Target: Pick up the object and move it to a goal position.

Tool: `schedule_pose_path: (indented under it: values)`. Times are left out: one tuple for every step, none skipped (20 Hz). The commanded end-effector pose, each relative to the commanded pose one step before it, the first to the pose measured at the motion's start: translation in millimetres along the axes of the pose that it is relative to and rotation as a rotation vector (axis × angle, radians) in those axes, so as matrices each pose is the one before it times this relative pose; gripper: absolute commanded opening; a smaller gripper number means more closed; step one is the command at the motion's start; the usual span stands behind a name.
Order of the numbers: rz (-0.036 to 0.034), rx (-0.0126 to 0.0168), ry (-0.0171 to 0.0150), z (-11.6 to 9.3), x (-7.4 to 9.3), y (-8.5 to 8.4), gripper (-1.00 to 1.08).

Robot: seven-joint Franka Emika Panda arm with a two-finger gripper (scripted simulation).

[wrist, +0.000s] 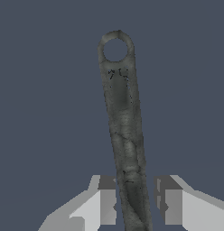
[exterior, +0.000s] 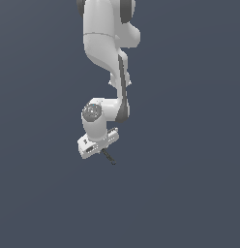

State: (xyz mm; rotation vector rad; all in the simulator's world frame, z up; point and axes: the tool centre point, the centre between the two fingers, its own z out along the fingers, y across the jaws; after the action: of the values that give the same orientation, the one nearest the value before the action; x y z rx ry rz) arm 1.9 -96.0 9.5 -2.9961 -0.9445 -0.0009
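Gripper (wrist: 134,203) fingers flank the dark wrench (wrist: 124,131), ring end outward

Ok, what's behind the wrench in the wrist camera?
Only plain dark grey-blue background shows around the wrench and through its ring hole. The hand straddles its shaft; whatever lies directly behind the shaft is covered.

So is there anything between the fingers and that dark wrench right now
Nothing visible. In the wrist view the wrench runs between the two fingers, with small gaps either side. In the exterior view only bare surface surrounds the gripper. No goal marker shows.
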Motion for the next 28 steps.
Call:
schedule_pose_path:
  values:
    - [0.00184,-0.00003,-0.00072,1.96,-1.02,0.99,-1.00]
    - [-0.00238,0.00001,0.00101,-1.97,1.26,-1.22,-1.00]
    - [0.00000,0.00000,0.00000,-0.33,-0.02,0.10,-1.00]
    - [0.00000,0.00000,0.00000,-1.00,-0.07,0.29,-1.00]
    - [0.00000,0.00000,0.00000,-1.67,-0.11,0.49,-1.00]
    - [0.00000,0.00000,0.00000,-2.34,-0.16,0.69,-1.00]
    - [0.00000,0.00000,0.00000,-3.03,-0.21,0.89,-1.00]
    - [0.00000,0.00000,0.00000,-3.72,-0.25,1.09,-1.00]
    - [0.00000,0.00000,0.00000,-4.41,-0.30,1.29,-1.00]
    - [0.00000,0.00000,0.00000,-5.08,-0.34,1.49,-1.00]
    - [0.00000,0.00000,0.00000,-5.73,-0.38,1.68,-1.00]
    - [0.00000,0.00000,0.00000,-6.36,-0.41,1.87,-1.00]
    - [0.00000,0.00000,0.00000,-6.97,-0.45,2.05,-1.00]
    - [0.00000,0.00000,0.00000,-7.56,-0.48,2.22,-1.00]
    - [0.00000,0.00000,0.00000,-8.13,-0.51,2.39,-1.00]
    - [0.00000,0.00000,0.00000,-8.69,-0.54,2.55,-1.00]
    - [0.00000,0.00000,0.00000,-9.22,-0.56,2.71,-1.00]
    - [0.00000,0.00000,0.00000,-9.73,-0.58,2.86,-1.00]
    - [0.00000,0.00000,0.00000,-10.23,-0.59,3.01,-1.00]
    - [0.00000,0.00000,0.00000,-10.68,-0.61,3.14,-1.00]
    - [0.00000,0.00000,0.00000,-11.00,-0.61,3.24,-1.00]
    - [-0.00012,0.00063,0.00027,-11.04,-0.59,3.34,-1.00]
    - [0.00000,0.00000,0.00000,-11.35,-0.60,3.36,-1.00]
    - [0.00000,0.00000,0.00000,-11.44,-0.59,3.40,-1.00]
    - [0.00000,0.00000,0.00000,-11.46,-0.58,3.41,-1.00]
    - [0.00000,0.00000,0.00000,-11.33,-0.55,3.39,-1.00]
    - [0.00000,0.00000,0.00000,-11.19,-0.53,3.36,-1.00]
    - [0.00000,0.00000,0.00000,-11.05,-0.51,3.34,-1.00]
